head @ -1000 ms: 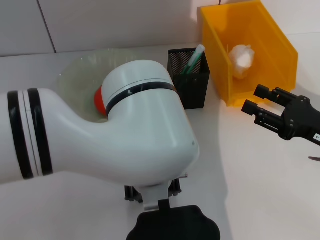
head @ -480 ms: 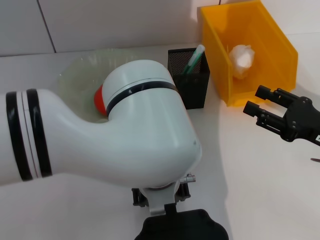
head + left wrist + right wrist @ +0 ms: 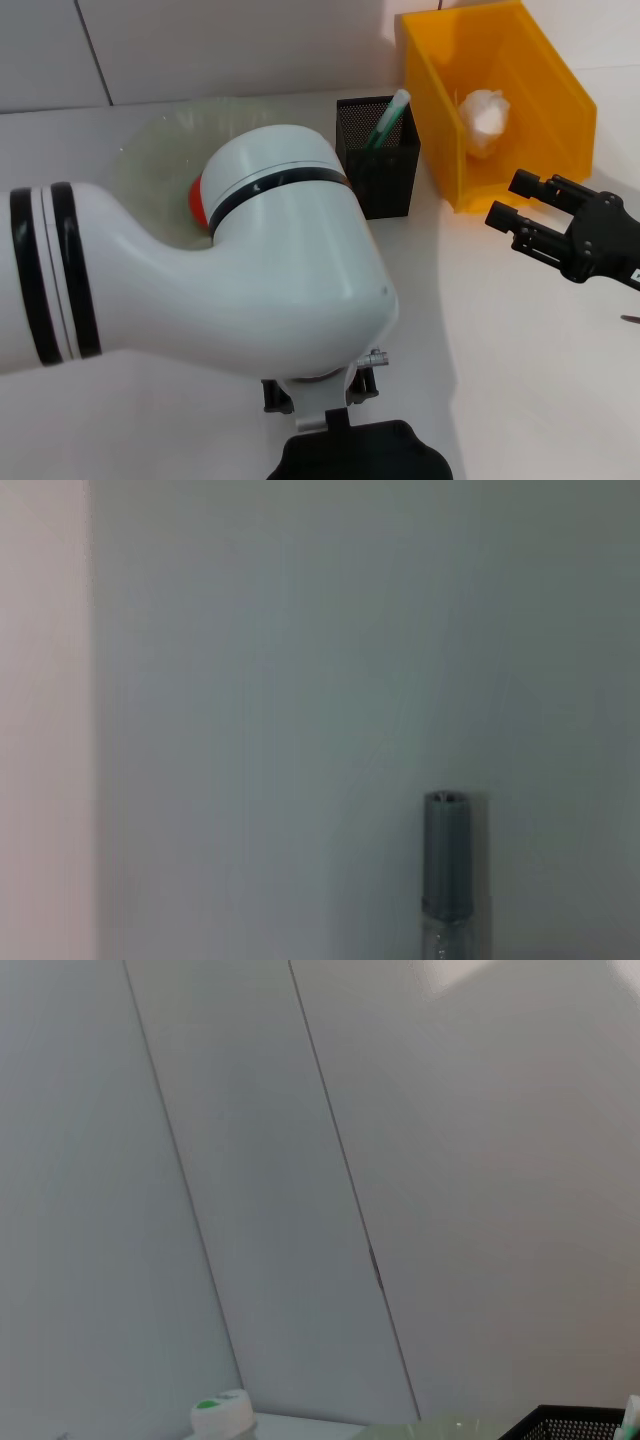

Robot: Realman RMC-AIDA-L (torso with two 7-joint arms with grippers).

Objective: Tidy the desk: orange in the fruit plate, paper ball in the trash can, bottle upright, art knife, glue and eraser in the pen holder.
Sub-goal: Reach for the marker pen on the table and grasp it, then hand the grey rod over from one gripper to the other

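The left arm's bulky white elbow link (image 3: 280, 270) partly hides its hand; grip state cannot be told. Right hand (image 3: 510, 198) hovers, fingers apart, empty, beside the yellow-orange plastic trash can (image 3: 545, 90) holding the crumpled white paper ball (image 3: 483, 118). Risk: the left hand striking the black mesh pen holder (image 3: 385, 170) or the red-orange orange (image 3: 198, 200).

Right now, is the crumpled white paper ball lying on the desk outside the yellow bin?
No, the crumpled white paper ball sits inside the yellow-orange plastic bin.

Bare bench (image 3: 500, 350) is lying open beneath the right tool (image 3: 512, 205); the trash can (image 3: 440, 120) is blocking just ahead of it.
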